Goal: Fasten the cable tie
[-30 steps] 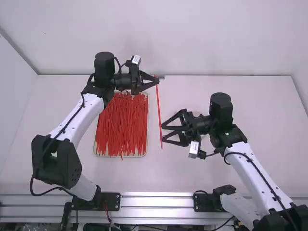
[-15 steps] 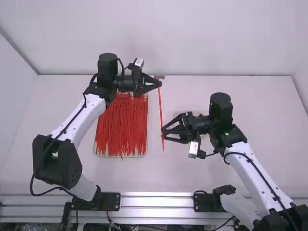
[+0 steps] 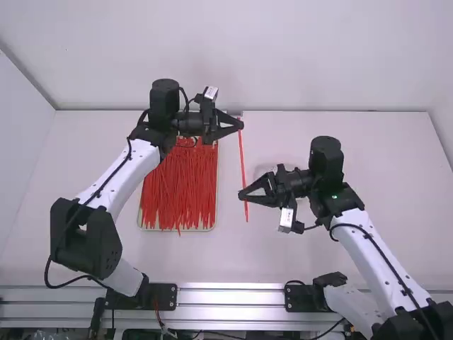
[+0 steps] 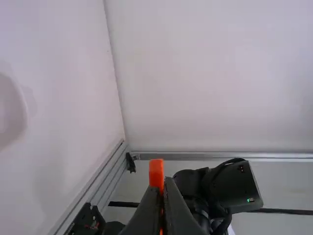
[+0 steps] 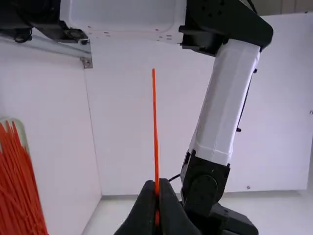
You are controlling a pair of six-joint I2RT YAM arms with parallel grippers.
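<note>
A single red cable tie [image 3: 243, 170] is held level above the table between both arms. My left gripper [image 3: 239, 127] is shut on its far end, and the tie's orange head [image 4: 156, 172] sticks out past the fingers in the left wrist view. My right gripper [image 3: 244, 195] is shut on the tie's near part, with a short tail beyond it. In the right wrist view the thin strap [image 5: 154, 132] rises from between my closed fingers [image 5: 146, 196].
A tray [image 3: 177, 229] with a pile of several red cable ties [image 3: 180, 180] lies on the table under the left arm. The table to the right and front of the tray is bare white. The left arm's white link [image 5: 220, 112] stands beyond the strap.
The left gripper carried the tie a little to the right. The right gripper's fingers, wide open a second ago, closed onto the tie's near part.
</note>
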